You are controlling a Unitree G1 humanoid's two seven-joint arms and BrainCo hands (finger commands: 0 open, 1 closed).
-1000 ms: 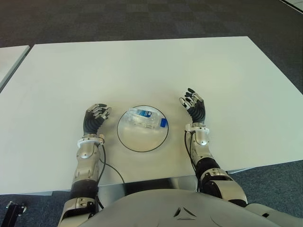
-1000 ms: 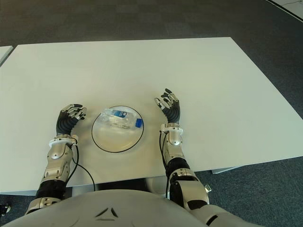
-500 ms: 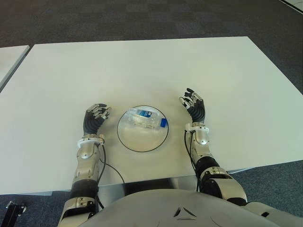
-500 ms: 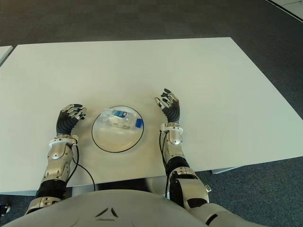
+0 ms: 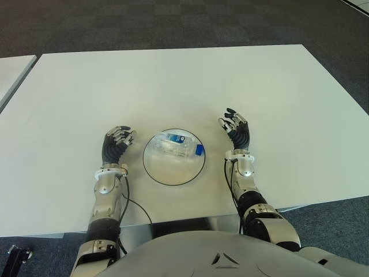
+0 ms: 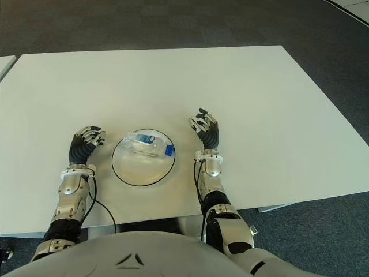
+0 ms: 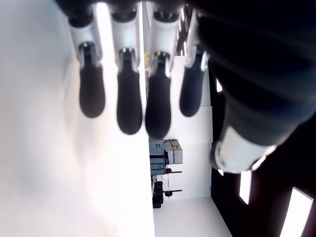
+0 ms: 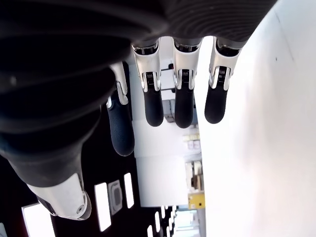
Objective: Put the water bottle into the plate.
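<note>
A small clear water bottle (image 5: 180,145) with a blue cap and blue label lies on its side inside the round clear plate (image 5: 167,171) near the table's front edge. My right hand (image 5: 235,128) shows to the right of the plate, its fingers (image 8: 154,106) spread and holding nothing. To the left of the plate is my left hand (image 5: 117,140), fingers (image 7: 130,104) loosely curled and empty. Neither hand touches the bottle or the plate.
The white table (image 5: 173,86) stretches wide behind the plate. A second white table edge (image 5: 11,72) shows at the far left. Dark carpet (image 5: 173,23) lies beyond the table.
My right hand has not moved. The bottle, plate and left hand have not moved.
</note>
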